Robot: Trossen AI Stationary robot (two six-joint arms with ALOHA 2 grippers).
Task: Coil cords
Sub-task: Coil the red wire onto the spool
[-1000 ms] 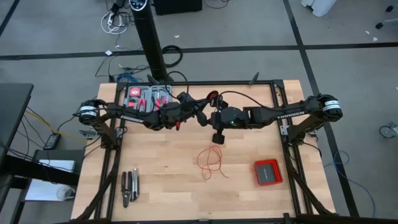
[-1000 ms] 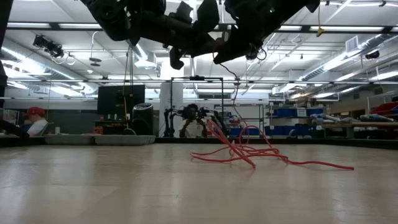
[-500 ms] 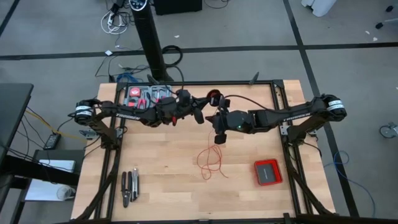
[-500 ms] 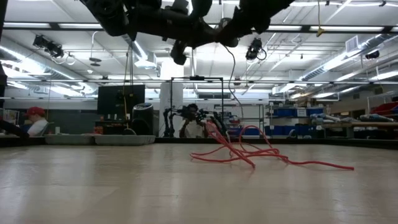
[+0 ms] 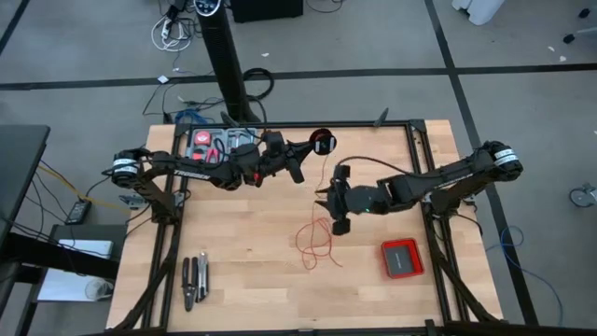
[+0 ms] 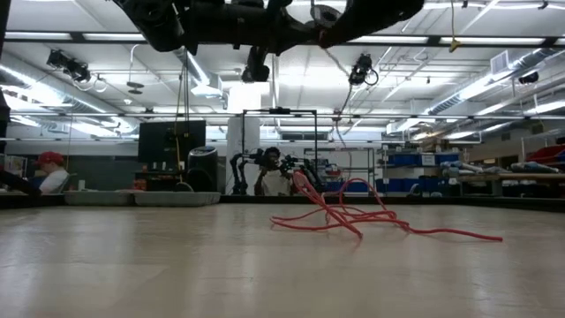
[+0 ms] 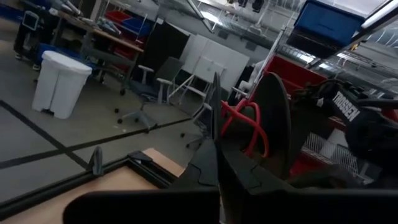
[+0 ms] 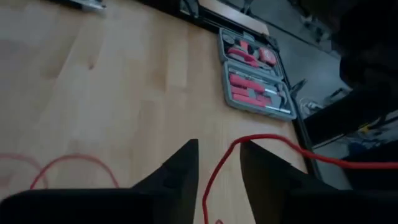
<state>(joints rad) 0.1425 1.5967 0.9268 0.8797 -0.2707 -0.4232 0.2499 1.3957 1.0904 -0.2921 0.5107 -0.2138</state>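
The cord is one thin red wire. Part of it is wound on a small black spool (image 5: 323, 142) held high over the table's far middle, where my left gripper (image 5: 311, 146) is shut on the spool. The rest lies as loose loops (image 5: 315, 245) on the wood, also seen in the low view (image 6: 353, 216). A strand (image 8: 219, 163) rises from the loops and runs through the gap of my right gripper (image 8: 217, 168). That gripper (image 5: 322, 196) hangs open above the table's middle, between the spool and the loops. My left gripper (image 7: 217, 162) pinches the black spool between its two shut fingers at the rim of one flange (image 7: 214, 118). The red windings (image 7: 245, 124) and the other flange (image 7: 273, 124) stand just beyond. The fingers come about level from the table's left. The spool is lifted clear. My right gripper: whether its fingers touch the strand between them, I cannot tell.
An open tool case (image 5: 219, 147) sits at the far left, partly under my left arm. A flat red box (image 5: 402, 258) lies near the right edge, and pliers (image 5: 194, 280) lie near the front left. A person (image 6: 48, 172) sits in the room behind.
My right gripper has swung away from the spool toward the table's near edge, and it now hangs over the far end of the loose loops. The loops on the table have kept their shape.
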